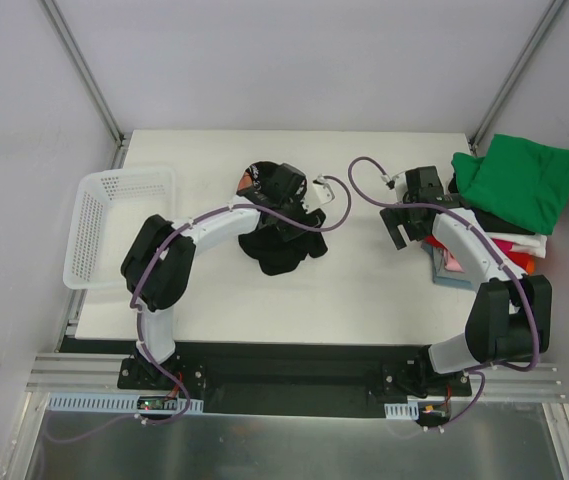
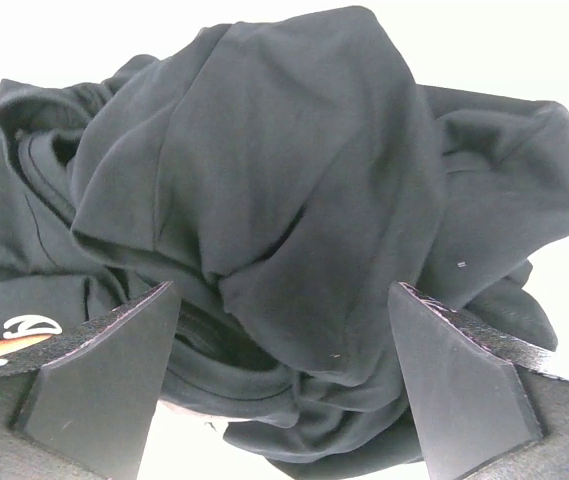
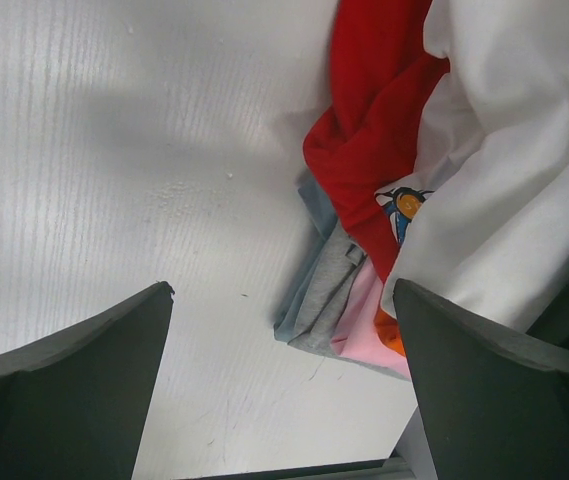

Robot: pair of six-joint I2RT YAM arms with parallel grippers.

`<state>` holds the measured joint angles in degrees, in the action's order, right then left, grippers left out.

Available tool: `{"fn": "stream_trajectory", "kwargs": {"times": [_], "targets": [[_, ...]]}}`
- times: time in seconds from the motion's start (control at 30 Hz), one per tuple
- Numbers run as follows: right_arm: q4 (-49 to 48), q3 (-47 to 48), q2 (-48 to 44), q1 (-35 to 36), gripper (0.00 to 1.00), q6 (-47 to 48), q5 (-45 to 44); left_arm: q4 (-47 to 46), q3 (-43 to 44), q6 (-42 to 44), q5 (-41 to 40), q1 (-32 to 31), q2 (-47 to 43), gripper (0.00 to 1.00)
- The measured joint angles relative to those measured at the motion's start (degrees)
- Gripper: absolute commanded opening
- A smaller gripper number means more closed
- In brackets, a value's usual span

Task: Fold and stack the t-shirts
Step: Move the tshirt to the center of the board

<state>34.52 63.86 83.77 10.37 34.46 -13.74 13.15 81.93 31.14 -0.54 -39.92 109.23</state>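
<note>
A black t-shirt (image 1: pixel 282 248) lies crumpled in the middle of the table, with a bit of its print showing at its far left edge (image 1: pixel 247 183). My left gripper (image 1: pixel 284 215) is open, low over this shirt. In the left wrist view the black cloth (image 2: pixel 294 170) bulges between the wide-apart fingers of the gripper (image 2: pixel 282 300), and a strip of print (image 2: pixel 9 335) shows at the left. My right gripper (image 1: pixel 396 228) is open and empty over bare table, just left of the stack of shirts, which has a green shirt (image 1: pixel 519 180) on top. The right wrist view shows this gripper (image 3: pixel 282 290) beside the stack's red (image 3: pixel 374 120), white (image 3: pixel 514 150), pink (image 3: pixel 364 320) and grey (image 3: pixel 319 295) layers.
A white plastic mesh basket (image 1: pixel 92 230) stands at the table's left edge. Metal frame posts rise at the back corners. The stack sits close to the table's right edge (image 1: pixel 539 262), and the table's near edge shows in the right wrist view (image 3: pixel 294 470).
</note>
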Motion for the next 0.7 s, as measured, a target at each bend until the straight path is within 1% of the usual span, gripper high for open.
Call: {"fn": "stream_trajectory", "kwargs": {"times": [0.1,0.23,0.33,0.37,0.4,0.57,0.6,0.67,0.7], "targets": [[0.1,0.0,0.0,0.0,0.97,-0.1,0.2,0.0,-0.3,0.0,-0.1,1.1,0.2,0.82],[0.1,0.0,0.0,0.0,0.97,-0.3,0.3,-0.2,-1.2,0.0,-0.2,1.8,0.3,0.75],[0.2,0.0,0.0,0.0,0.97,-0.5,0.6,-0.2,-2.3,-0.1,-0.2,2.0,0.3,0.61],[0.3,0.0,0.0,0.0,0.97,-0.6,0.7,-0.2,-2.6,0.0,-0.2,2.0,0.3,0.52],[0.3,0.0,0.0,0.0,0.97,-0.6,0.7,-0.2,-2.8,0.1,-0.2,2.0,0.3,0.47],[0.5,0.0,0.0,0.0,0.97,-0.7,1.0,-0.4,-3.0,0.0,-0.1,2.1,0.3,0.32],[0.5,0.0,0.0,0.0,0.97,-0.8,1.0,-0.4,-3.0,-0.1,-0.1,2.0,0.3,0.22],[0.5,0.0,0.1,0.0,0.97,-0.8,1.1,-0.4,-3.0,-0.2,-0.1,2.0,0.2,0.1],[0.5,0.0,0.2,0.1,0.97,-0.8,1.1,-0.2,-2.9,-0.2,-0.1,2.0,0.2,0.0]]}}
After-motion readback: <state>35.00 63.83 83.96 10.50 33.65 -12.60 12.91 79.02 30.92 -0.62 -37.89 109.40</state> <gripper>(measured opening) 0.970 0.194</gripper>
